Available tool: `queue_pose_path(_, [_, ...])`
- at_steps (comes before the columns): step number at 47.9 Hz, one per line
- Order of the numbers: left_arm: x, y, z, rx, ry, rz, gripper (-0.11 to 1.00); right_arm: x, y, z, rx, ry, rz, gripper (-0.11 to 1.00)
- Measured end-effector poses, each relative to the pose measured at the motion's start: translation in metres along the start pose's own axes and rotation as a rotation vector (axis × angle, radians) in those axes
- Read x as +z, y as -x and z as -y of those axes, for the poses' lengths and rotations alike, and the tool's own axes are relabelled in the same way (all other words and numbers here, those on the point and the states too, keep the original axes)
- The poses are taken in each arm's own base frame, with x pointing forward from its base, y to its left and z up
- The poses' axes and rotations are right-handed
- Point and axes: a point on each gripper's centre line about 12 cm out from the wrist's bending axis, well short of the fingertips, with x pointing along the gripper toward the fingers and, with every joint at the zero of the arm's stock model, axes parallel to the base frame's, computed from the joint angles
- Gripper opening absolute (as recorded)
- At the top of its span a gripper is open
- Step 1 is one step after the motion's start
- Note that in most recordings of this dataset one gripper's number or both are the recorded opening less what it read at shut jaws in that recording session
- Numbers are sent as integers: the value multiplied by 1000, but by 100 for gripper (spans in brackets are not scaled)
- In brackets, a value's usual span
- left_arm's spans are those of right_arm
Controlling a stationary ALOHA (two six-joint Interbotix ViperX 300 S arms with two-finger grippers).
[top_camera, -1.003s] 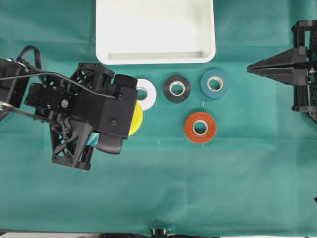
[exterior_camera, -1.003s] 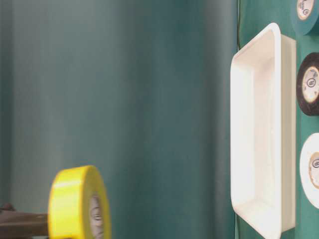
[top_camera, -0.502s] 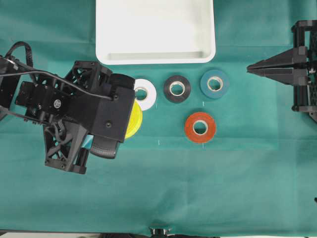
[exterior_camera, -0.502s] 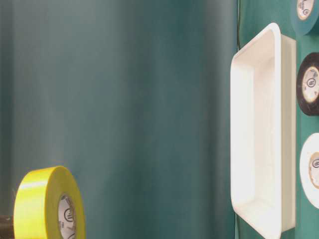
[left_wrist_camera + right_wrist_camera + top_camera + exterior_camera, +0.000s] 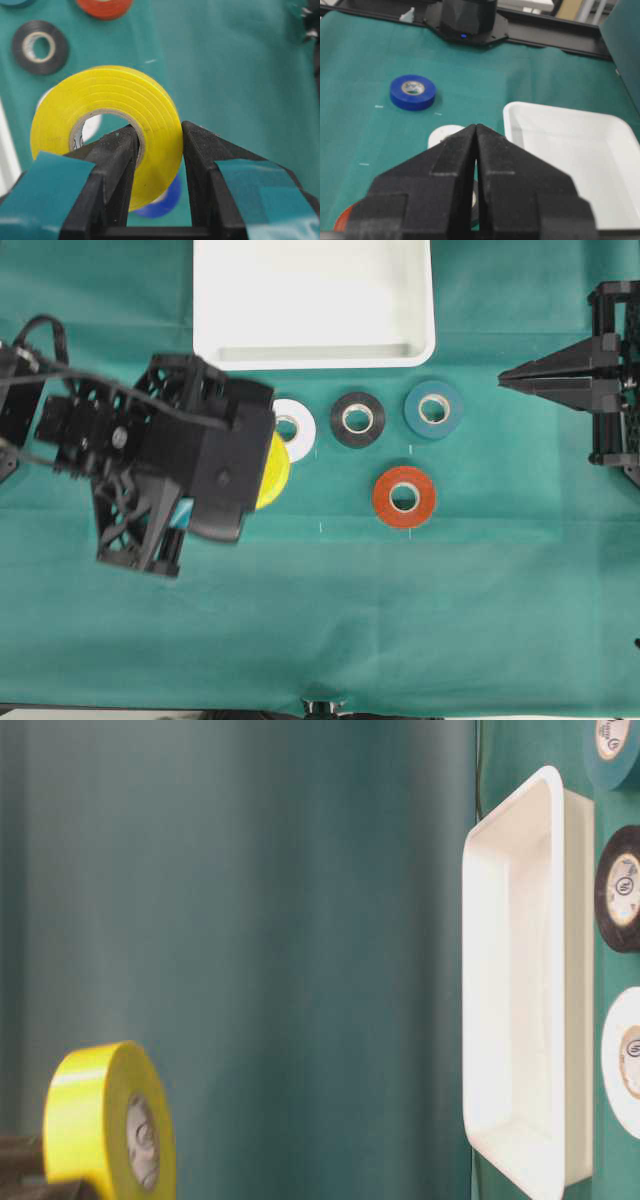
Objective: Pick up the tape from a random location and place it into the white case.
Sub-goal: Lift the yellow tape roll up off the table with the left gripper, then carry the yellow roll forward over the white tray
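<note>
My left gripper [image 5: 157, 130] is shut on the tape [image 5: 150, 110], a bright yellow roll. One finger sits inside its core and the other against its outer face. The tape hangs above the green cloth. From overhead only its edge [image 5: 272, 472] shows past my left wrist. In the table-level view the roll [image 5: 85, 1120] floats well off the cloth. The white case [image 5: 315, 353] lies at the back middle, its rim [image 5: 555, 970] also visible from the side. My right gripper [image 5: 503, 378] is shut and holds nothing at the right edge, its jaws [image 5: 476, 126] pointing at the case [image 5: 560, 107].
On the cloth in front of the case lie a white roll [image 5: 298, 430], a black roll [image 5: 357, 419], a teal roll [image 5: 434, 408] and an orange roll [image 5: 404, 497]. A dark blue roll [image 5: 413, 92] lies under my left arm.
My left arm, still gripping the yellow tape, rose a little. The right arm has stayed put.
</note>
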Motion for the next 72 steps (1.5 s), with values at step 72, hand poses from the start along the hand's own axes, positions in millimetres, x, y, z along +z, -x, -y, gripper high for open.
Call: queue_pose_path(72, [-8, -19, -168, 226, 137, -63, 23, -4, -2, 0, 2, 17, -23, 0])
